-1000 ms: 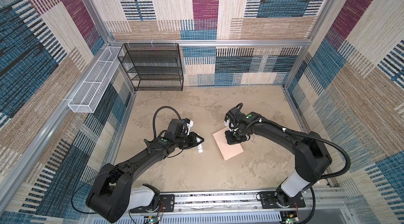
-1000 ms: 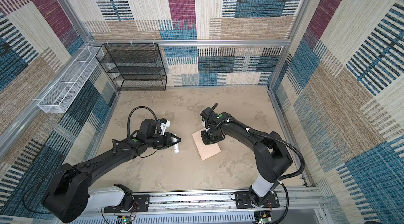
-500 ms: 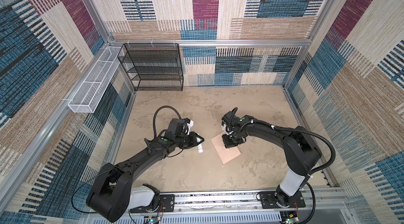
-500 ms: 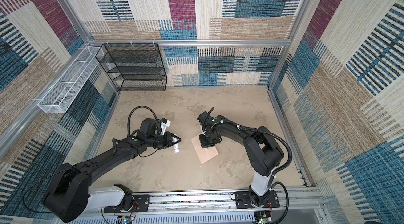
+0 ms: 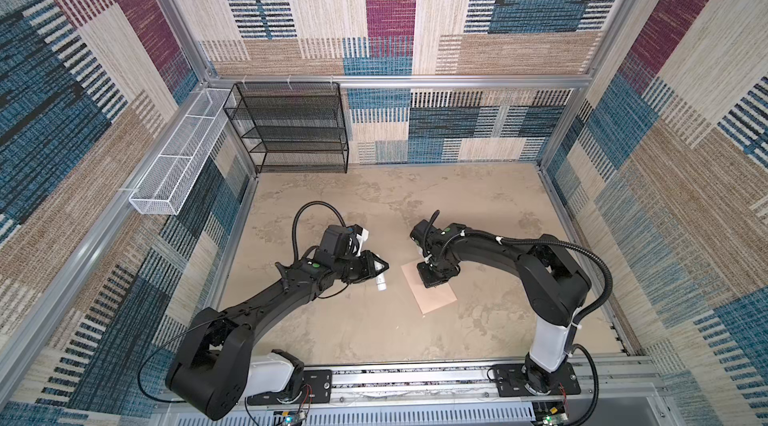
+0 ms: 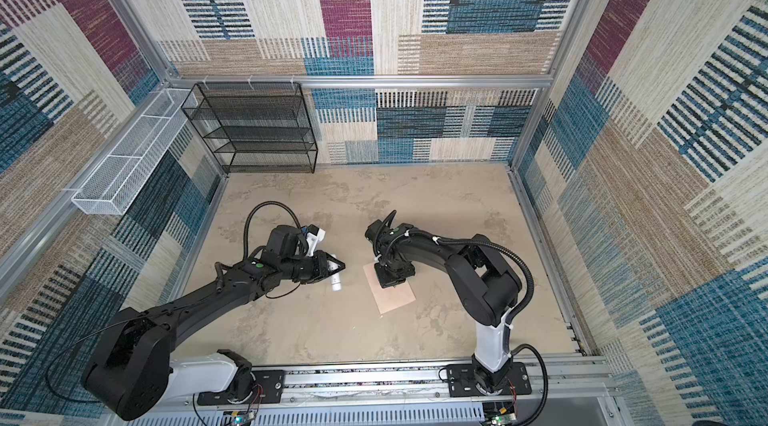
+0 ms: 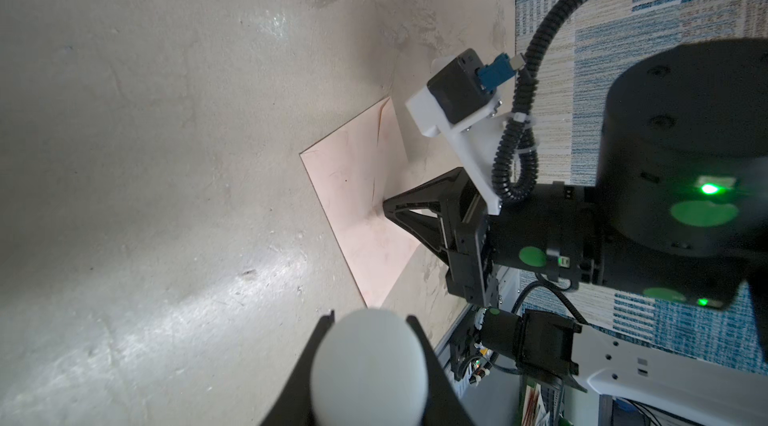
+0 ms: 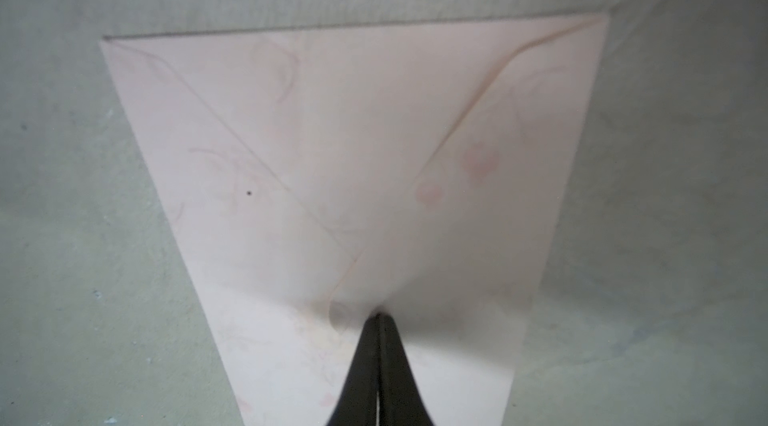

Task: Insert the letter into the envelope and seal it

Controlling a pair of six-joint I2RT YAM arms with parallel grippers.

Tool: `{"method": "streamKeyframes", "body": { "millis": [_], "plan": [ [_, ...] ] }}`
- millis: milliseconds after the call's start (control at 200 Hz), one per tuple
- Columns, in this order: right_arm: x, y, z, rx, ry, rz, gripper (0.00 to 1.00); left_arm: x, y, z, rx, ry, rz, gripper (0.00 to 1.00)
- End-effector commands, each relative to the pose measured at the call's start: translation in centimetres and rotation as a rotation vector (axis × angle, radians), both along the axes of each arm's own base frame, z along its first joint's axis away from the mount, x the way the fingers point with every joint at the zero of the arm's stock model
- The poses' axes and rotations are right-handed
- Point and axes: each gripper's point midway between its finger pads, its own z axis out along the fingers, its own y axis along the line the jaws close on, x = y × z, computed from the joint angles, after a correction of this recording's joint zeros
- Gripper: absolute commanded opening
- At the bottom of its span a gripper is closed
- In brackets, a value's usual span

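Your envelope [image 5: 436, 299] lies flat near the middle of the counter [image 5: 374, 332], askew to its edges; it is pale peach-pink; in both top views it reads as a plain rectangle. Only the right wrist view shows the faint flower print and the pointed flap [image 8: 353, 133] folded down; its tip sits at your right hand [image 8: 378, 318], whose fingers stand together to a hairline, nothing between them, tips on the paper. Your left hand [image 7: 368, 320] hangs beside the envelope, not touching, clamped on a white tube [image 7: 368, 365]; the left wrist view shows the tube's rounded end.
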Motion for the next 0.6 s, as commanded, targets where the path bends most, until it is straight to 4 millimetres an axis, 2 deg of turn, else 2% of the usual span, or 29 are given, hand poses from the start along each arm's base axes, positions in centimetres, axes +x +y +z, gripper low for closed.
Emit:
{"method": "streamKeyframes", "body": {
  "millis": [0,235,431,596],
  "plan": [
    [0.5,-1.1,-0.3,-0.072,-0.035,-0.007,0.23,0.1,-0.1,0.2,-0.004,-0.016,-0.009,0.12],
    [0.5,-0.1,2.1,0.001,-0.061,-0.004,0.27,0.0,-0.1,0.0,-0.003,-0.014,-0.011,0.12],
    [0.1,1.7,5.3,0.135,-0.073,0.022,0.23,0.0,-0.1,-0.2,-0.003,-0.012,-0.01,0.12],
    [-0.2,2.1,6.0,0.163,-0.066,0.032,0.16,0.0,-0.2,-0.2,-0.006,-0.013,-0.01,0.12]
  ]
}}
